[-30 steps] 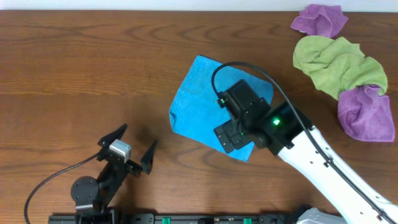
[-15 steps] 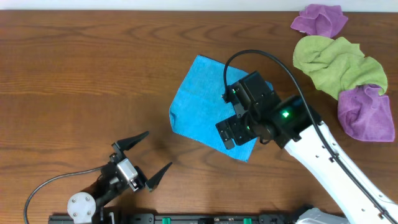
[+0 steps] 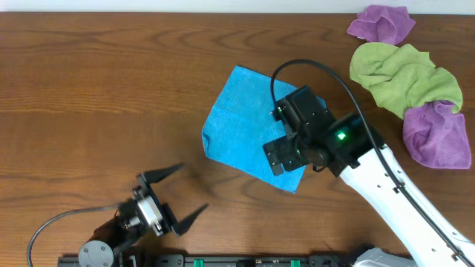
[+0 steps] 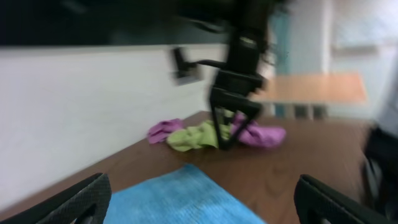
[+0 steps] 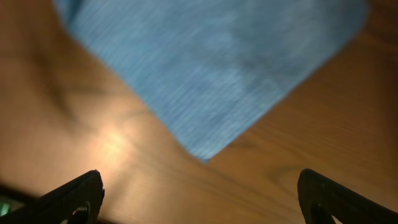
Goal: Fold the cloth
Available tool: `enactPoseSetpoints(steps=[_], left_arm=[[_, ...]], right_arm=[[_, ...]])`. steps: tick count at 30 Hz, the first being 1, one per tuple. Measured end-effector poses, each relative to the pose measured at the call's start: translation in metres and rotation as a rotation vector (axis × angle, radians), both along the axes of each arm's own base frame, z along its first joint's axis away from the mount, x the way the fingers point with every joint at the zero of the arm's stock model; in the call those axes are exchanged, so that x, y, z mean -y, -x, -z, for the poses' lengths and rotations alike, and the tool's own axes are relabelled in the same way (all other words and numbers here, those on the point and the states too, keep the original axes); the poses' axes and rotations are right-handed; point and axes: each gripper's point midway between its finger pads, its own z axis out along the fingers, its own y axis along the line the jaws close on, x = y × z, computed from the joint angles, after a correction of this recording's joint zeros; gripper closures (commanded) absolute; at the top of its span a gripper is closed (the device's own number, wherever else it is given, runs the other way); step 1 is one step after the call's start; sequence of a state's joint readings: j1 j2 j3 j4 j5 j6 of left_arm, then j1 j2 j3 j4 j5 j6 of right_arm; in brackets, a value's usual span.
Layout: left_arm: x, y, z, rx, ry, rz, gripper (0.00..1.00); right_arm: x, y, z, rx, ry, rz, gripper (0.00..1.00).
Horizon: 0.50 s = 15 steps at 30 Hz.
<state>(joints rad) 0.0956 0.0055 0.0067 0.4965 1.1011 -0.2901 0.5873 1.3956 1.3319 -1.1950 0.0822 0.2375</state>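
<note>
- Cloth (image 3: 241, 126): blue, with a finely ribbed weave, lying flat as a tilted rough square mid-way across the grained wooden table (image 3: 89, 89).
- Right gripper (image 5: 199, 193): hangs over one pointed corner of the blue fabric, black fingers spread wide, gripping nothing.
- Left gripper (image 3: 189, 189): apart from it near the front edge, tapered fingers splayed, empty.
- Crumpled green rag (image 3: 401, 74) and purple rags (image 3: 438, 133): heaped at the far right.

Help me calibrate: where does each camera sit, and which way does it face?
Overhead: fixed above, looking straight down on brown wooden table, flat blue microfibre cloth, crumpled green and purple cloths; left arm and right arm show.
Left wrist: on left arm, facing across the table toward the wall; left tool open, tips at lower corners.
Right wrist: on right arm, looking down at the cloth's corner; right tool open, tips at lower corners.
Shared: all see the blue cloth.
</note>
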Motion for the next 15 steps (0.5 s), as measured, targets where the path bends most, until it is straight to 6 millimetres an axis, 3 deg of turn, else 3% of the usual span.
enactPoseSetpoints(steps=[3, 7, 11, 15], left_arm=[[-0.022, -0.028, 0.004, -0.174, 0.157, -0.151, 0.05], [-0.043, -0.05, 0.009, -0.282, 0.274, -0.276, 0.05], [-0.048, -0.066, 0.021, -0.414, 0.296, -0.316, 0.05], [-0.042, -0.083, 0.006, -0.504, 0.234, -0.31, 0.05]], right_arm=[[0.015, -0.017, -0.003, 0.045, 0.001, 0.106, 0.02], [0.036, -0.028, -0.004, 0.051, -0.004, 0.21, 0.03], [0.05, -0.029, -0.002, 0.034, -0.002, 0.268, 0.04], [0.051, -0.027, -0.001, 0.02, -0.004, 0.281, 0.05]])
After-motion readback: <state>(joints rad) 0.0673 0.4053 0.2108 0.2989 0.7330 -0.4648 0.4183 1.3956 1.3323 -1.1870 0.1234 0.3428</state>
